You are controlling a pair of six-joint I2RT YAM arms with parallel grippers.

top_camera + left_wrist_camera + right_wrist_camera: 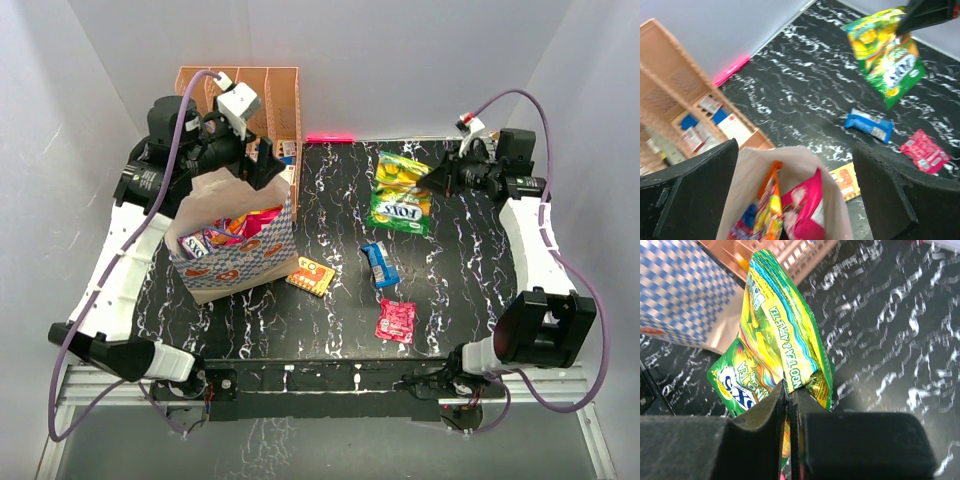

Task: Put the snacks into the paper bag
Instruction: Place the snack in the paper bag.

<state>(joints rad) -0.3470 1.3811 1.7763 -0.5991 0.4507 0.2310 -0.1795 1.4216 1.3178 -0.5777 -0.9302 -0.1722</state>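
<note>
The paper bag stands open at the left, with magenta, orange and blue packets inside. My left gripper hovers open over its back edge; in the left wrist view its jaws are wide apart above the bag's mouth and the magenta packet. My right gripper is shut on the green-yellow packet, pinching its edge and lifting it. A blue packet, an orange packet and a pink packet lie on the black marbled table.
A peach perforated file rack stands behind the bag at the back left, holding small cards. A pink strip lies at the table's back edge. White walls enclose the table.
</note>
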